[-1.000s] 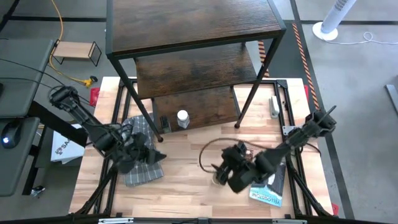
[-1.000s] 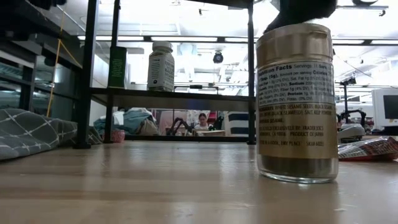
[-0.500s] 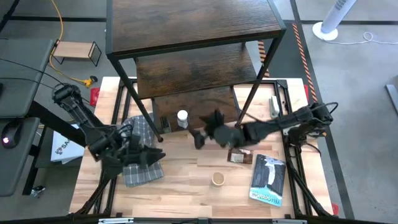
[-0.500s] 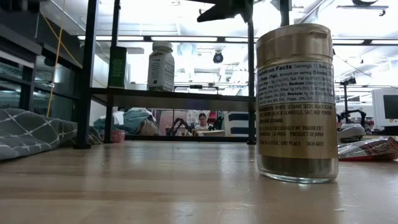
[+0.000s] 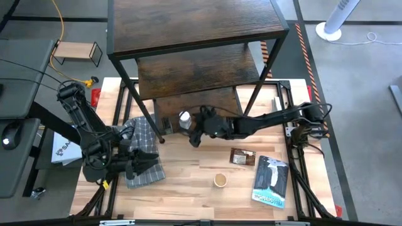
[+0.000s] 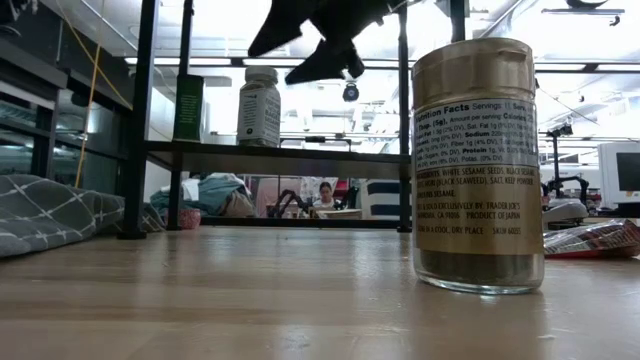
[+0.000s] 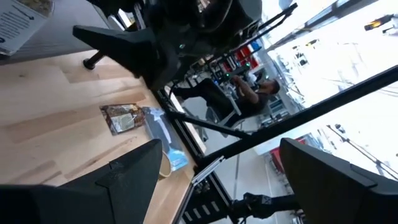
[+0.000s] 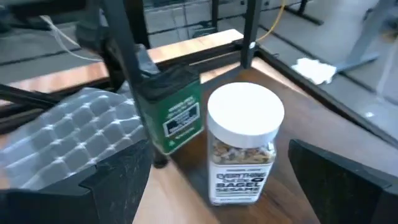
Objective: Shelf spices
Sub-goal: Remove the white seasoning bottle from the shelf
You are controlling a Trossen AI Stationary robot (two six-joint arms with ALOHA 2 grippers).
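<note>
The tall dark-wood shelf [image 5: 195, 25] stands at the table's far side. On its lowest board stand a white-capped jar [image 5: 184, 118] [image 8: 244, 143] and a green tin [image 8: 177, 112]. My right gripper [image 5: 192, 133] [image 8: 227, 186] hangs open just in front of that jar, above table height, and touches nothing. It shows as a dark shape [image 6: 320, 35] in the low view. A tan round canister [image 5: 220, 181] [image 6: 478, 165] stands upright on the table near the front edge. My left gripper [image 5: 156, 162] [image 7: 217, 180] is open over a grey checked cloth [image 5: 141, 150].
A blue-and-white book [image 5: 270, 182] lies at the table's right near side, with a brown packet [image 5: 242, 157] beside it. The shelf's black legs [image 5: 160, 135] stand close to the jar and tin. A small light-wood stand [image 5: 76, 51] sits off the table, far left.
My right gripper has left the tan canister, risen, and swung toward the table's far left, ending in front of the white-capped jar on the shelf's lowest board. The canister has stayed upright in place. My left arm has drawn back slightly toward the near-left corner.
</note>
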